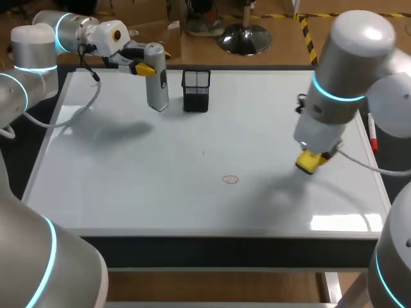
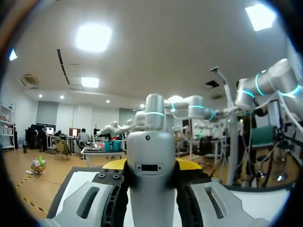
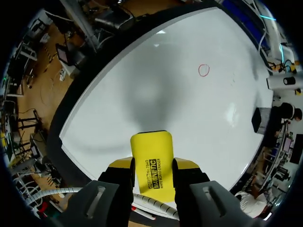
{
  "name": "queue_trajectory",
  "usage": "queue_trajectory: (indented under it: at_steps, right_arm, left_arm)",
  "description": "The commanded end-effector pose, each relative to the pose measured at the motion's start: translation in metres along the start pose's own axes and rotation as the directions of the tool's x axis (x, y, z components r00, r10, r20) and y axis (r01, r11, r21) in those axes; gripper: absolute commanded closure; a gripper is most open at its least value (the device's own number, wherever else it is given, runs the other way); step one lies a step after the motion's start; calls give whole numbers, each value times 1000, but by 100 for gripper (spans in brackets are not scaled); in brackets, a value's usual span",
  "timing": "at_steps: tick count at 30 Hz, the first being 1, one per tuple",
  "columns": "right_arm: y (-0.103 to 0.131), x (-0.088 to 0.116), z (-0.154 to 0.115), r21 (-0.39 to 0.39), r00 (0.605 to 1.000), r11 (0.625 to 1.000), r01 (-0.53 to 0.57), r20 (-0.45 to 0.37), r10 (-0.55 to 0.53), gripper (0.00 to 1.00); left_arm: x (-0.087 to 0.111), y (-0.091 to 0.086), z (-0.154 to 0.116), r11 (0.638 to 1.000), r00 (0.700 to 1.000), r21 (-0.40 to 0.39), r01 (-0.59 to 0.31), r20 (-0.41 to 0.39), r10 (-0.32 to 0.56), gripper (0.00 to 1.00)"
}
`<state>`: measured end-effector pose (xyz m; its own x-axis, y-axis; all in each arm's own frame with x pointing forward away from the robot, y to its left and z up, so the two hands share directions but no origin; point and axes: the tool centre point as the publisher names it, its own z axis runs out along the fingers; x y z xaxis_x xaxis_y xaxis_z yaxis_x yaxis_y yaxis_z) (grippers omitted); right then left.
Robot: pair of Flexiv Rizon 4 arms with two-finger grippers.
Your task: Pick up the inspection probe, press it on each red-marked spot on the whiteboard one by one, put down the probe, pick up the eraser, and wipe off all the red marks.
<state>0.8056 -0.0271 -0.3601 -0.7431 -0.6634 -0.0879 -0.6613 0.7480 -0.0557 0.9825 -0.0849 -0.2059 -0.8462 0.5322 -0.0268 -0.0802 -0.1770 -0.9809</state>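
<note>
We are holding a tool in each gripper over the whiteboard [image 1: 128, 186].
Our left gripper [image 1: 144, 68] is clamping the grey inspection probe [image 1: 157, 85] upright near the far edge, just beside the black mesh holder [image 1: 196, 90]; its tip is well above the board. Our right gripper [image 3: 151, 168] is pinching the yellow eraser [image 3: 150, 146] above the right side, well apart from the red circle [image 1: 230, 179].

The whiteboard [image 1: 160, 186] is laid flat on the tabletop. The grey probe [image 1: 157, 86] is held upright at its upper end by the left pincer [image 1: 145, 68], near the far edge, just beside a black mesh holder [image 1: 196, 90]. The yellow eraser [image 1: 307, 164] is gripped in the right pincer [image 1: 313, 160], above the board's right part. One red ring mark [image 1: 230, 179] is seen near the middle, well apart from both.
</note>
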Motion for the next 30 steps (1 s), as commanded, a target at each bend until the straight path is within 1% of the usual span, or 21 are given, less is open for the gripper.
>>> queue_trajectory:
  at_steps: [1,6,10,12,15,19,22,24,28,30]
  right_arm:
    - [27,-25,-4,46,997,997,60,-54,-57,100]
    - [62,-49,-5,63,977,978,200,-87,-195,100]
    - [81,-64,-3,59,957,958,279,-97,-273,100]
    - [93,-72,-1,64,939,941,332,-111,-324,100]
    - [108,-80,0,55,922,924,378,-106,-371,100]
    - [128,-87,5,32,902,904,425,-97,-421,100]
    - [137,-89,8,13,895,898,440,-83,-438,100]
    - [144,-91,9,5,883,885,465,-80,-463,100]
    - [155,-96,11,-26,862,865,502,-66,-502,100]
    - [155,-96,11,-26,862,865,502,-66,-502,100]
  left_arm:
    - [-5,1,-6,1000,991,5,3,-132,-2,100]
    - [-5,1,-6,1000,991,5,3,-132,-2,100]
    - [-5,1,-6,1000,991,5,3,-132,-2,100]
    - [-5,1,-6,1000,991,5,3,-132,-2,100]
    - [-5,1,-6,1000,991,5,3,-132,-2,100]
    - [-5,1,-6,1000,991,5,3,-132,-2,100]
    - [-5,1,-6,1000,991,5,3,-132,-2,100]
    - [-5,1,-6,1000,991,5,3,-132,-2,100]
    - [-5,1,-6,1000,991,5,3,-132,-2,100]
    - [-5,1,-6,1000,991,5,3,-132,-2,100]
